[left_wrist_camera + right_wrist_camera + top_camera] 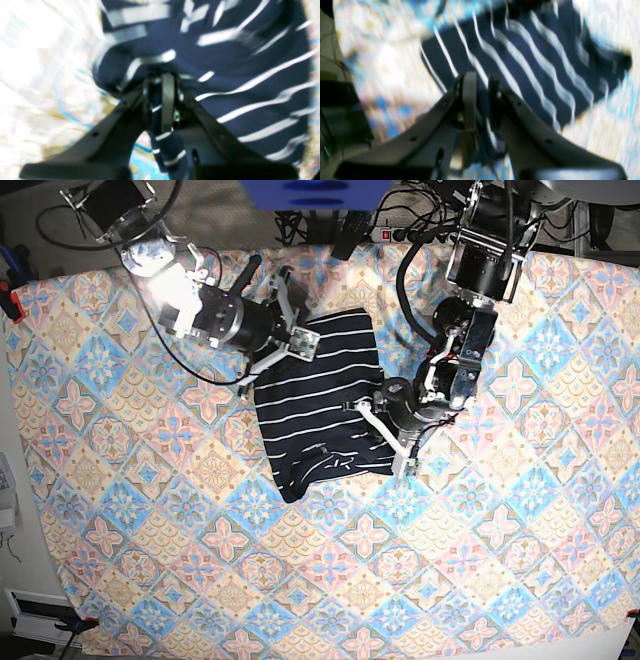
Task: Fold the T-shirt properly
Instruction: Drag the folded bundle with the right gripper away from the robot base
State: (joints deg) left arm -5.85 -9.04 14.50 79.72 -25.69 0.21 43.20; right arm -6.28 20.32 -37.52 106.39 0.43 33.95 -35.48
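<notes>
Base view: T-shirt (318, 405) lies on the patterned cloth (150, 510), long axis far-to-near, between 2 arms, left gripper (383, 430) clenched on its edge on the view's right, right gripper (292, 340) clenched on its far corner, the left one nearer.

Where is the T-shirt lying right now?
In the base view the T-shirt lies upper-centre on the patterned cloth, between the right gripper and left gripper, each pinching an edge.
</notes>
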